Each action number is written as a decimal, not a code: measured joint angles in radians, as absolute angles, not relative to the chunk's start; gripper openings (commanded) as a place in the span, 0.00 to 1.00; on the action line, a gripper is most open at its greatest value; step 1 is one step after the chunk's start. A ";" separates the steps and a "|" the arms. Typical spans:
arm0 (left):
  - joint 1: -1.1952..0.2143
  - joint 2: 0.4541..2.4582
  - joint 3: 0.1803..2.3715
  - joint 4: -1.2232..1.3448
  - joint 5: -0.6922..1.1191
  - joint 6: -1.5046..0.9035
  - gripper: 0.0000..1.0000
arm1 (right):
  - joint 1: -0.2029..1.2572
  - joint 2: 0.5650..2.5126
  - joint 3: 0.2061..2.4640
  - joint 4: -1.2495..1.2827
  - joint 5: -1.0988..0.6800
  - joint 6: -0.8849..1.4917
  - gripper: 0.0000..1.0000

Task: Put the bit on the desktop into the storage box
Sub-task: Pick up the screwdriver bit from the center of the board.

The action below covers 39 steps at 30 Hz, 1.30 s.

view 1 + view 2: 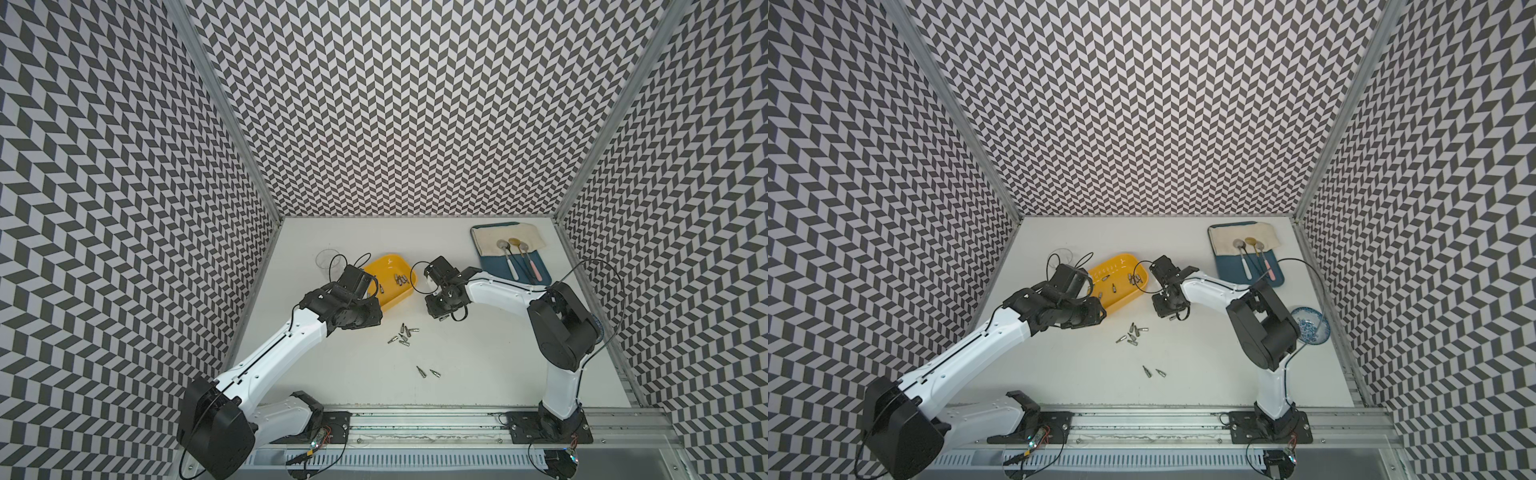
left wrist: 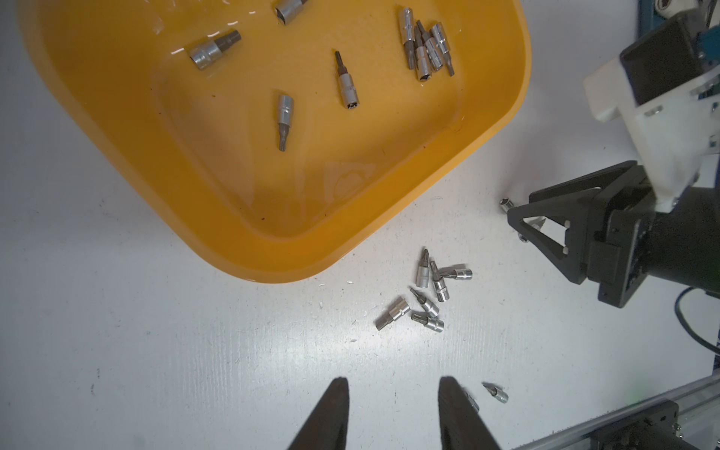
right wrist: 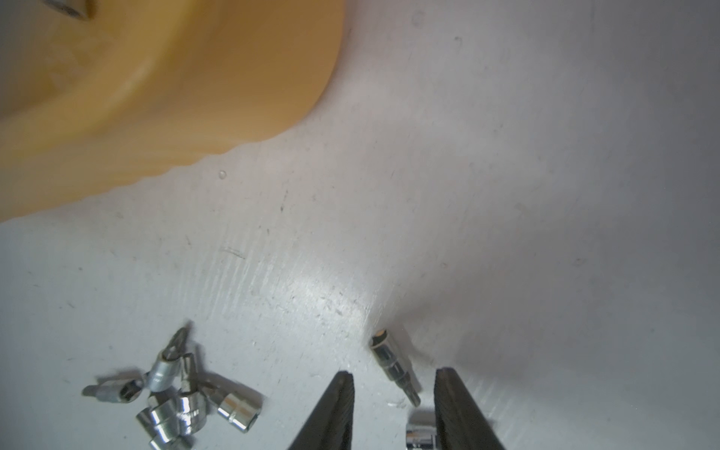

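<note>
The yellow storage box [image 1: 401,291] lies at the back left of the white desktop [image 1: 478,353], with several bits [image 2: 424,46] inside. More bits [image 1: 402,333] lie in a loose cluster on the desktop in front of it, and two bits [image 1: 428,372] lie nearer the front. My right gripper [image 3: 394,374] is low over the desktop, right of the box's near corner. It is open, with a bit [image 3: 395,368] lying between its fingers and a second bit [image 3: 420,432] further in. My left gripper [image 2: 393,385] is raised near the box's near left corner, open and empty.
A blue tray [image 1: 496,270] with a cloth and three spoons sits at the back right. A clear glass cup [image 1: 328,259] stands left of the box. A blue bowl [image 1: 1310,328] lies behind the right arm. An aluminium rail [image 1: 415,419] runs along the front edge; patterned walls close three sides.
</note>
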State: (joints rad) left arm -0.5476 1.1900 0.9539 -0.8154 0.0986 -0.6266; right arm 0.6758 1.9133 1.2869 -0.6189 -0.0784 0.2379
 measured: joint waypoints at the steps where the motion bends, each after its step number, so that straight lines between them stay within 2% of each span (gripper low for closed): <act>1: -0.549 1.190 0.953 -0.815 0.099 -0.627 0.42 | 0.677 1.916 1.287 -0.618 -0.078 0.236 0.38; 16: -0.603 1.171 0.871 -0.801 0.099 -0.653 0.42 | 0.685 1.952 1.297 -0.596 -0.070 0.226 0.32; 26: -0.614 1.124 0.830 -0.796 0.099 -0.676 0.42 | 0.685 1.958 1.304 -0.597 -0.053 0.226 0.19; 33: -0.616 1.122 0.826 -0.794 0.099 -0.679 0.42 | 0.685 1.959 1.304 -0.597 -0.057 0.228 0.02; 39: -0.616 1.103 0.813 -0.793 0.099 -0.688 0.42 | 0.687 1.955 1.304 -0.607 -0.070 0.233 0.00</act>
State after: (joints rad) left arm -0.6155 1.1030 0.8127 -0.7925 0.0994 -0.6876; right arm 0.6868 1.9553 1.3045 -0.6067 -0.0700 0.2333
